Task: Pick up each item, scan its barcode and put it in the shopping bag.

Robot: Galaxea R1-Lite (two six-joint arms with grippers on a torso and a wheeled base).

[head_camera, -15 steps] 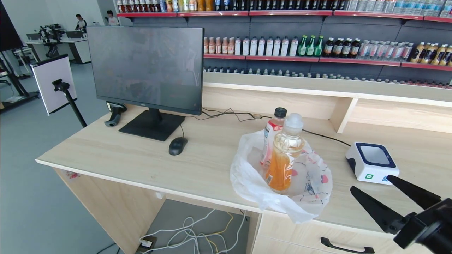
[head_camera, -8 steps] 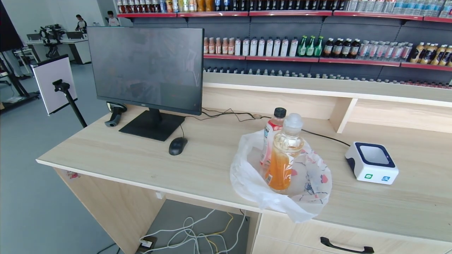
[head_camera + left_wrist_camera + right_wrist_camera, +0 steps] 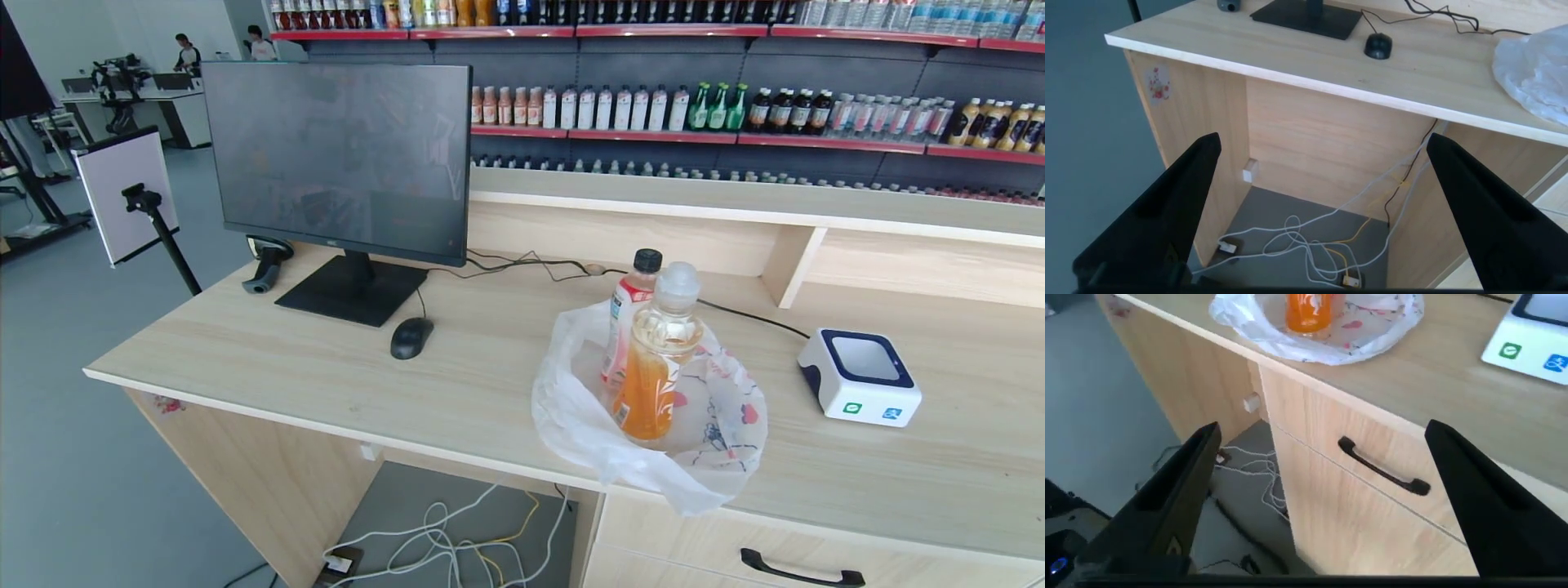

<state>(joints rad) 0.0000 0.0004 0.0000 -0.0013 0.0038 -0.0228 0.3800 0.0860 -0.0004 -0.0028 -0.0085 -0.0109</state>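
Orange bottle and pink bottle stand upright inside the shopping bag; my left gripper and right gripper gape wide, empty.
Both hang lower than the bag, in front of it; I'd fear a rising finger snagging its overhanging lip and toppling the bottles.

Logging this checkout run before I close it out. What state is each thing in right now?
shopping bag: open, on the counter, both bottles inside.
orange bottle: upright, capped, in the bag.
black-capped bottle: upright, capped, in the bag behind it.
scanner: on the counter, nothing over it.
monitor: screen dark.
drawer: shut.
left gripper: open, empty.
right gripper: open, empty.
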